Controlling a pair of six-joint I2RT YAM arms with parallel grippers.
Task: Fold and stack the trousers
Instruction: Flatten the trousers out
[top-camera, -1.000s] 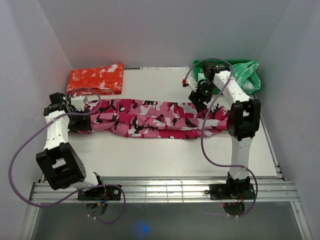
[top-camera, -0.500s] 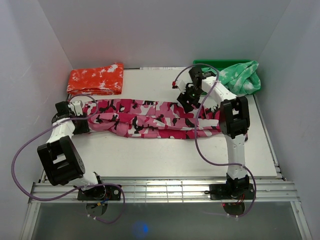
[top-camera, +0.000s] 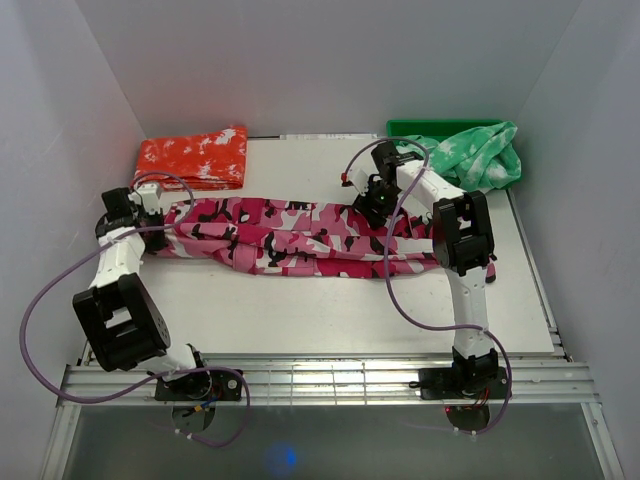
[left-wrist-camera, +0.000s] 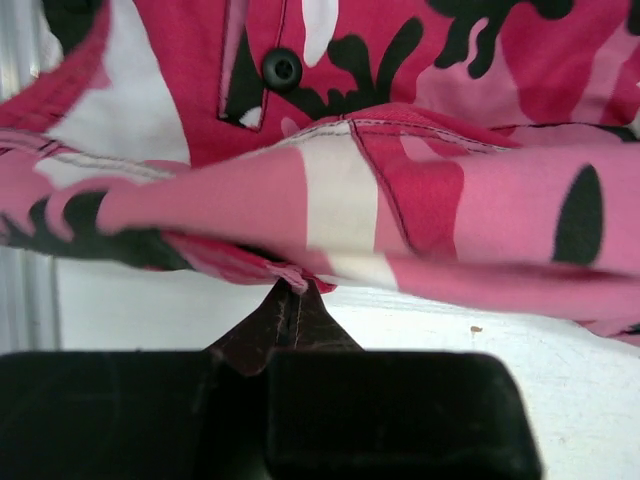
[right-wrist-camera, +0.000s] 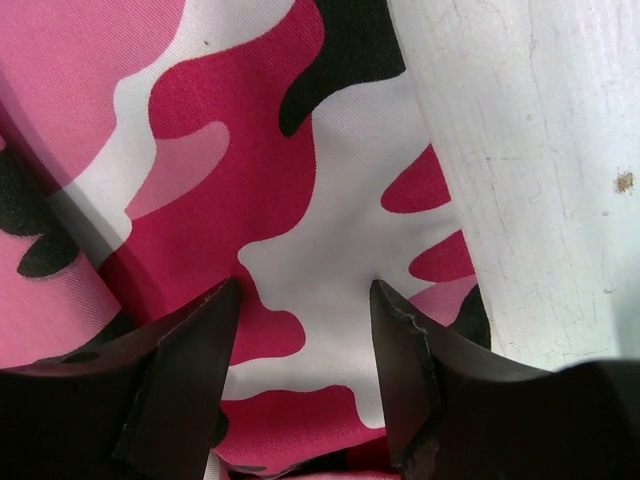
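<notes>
The pink-magenta camouflage trousers (top-camera: 290, 235) lie stretched left to right across the table, loosely bunched. My left gripper (top-camera: 150, 212) is at their left end. In the left wrist view its jaws (left-wrist-camera: 295, 292) are shut, pinching a fold of the trousers' (left-wrist-camera: 450, 200) lower edge at the tips. My right gripper (top-camera: 378, 205) is pressed down on the far edge of the trousers, right of the middle. In the right wrist view it (right-wrist-camera: 305, 300) stands open, both fingertips (right-wrist-camera: 385, 300) resting on the cloth (right-wrist-camera: 250, 150), with a white patch between them.
A folded orange-red garment (top-camera: 192, 157) lies at the back left. A crumpled green garment (top-camera: 485, 158) sits on a green tray (top-camera: 415, 127) at the back right. White walls enclose the table (top-camera: 300, 310) on three sides.
My left gripper has shut on the trousers' left end. My right arm has swung left from the green garment and come down onto the trousers, its jaws narrowing somewhat.
</notes>
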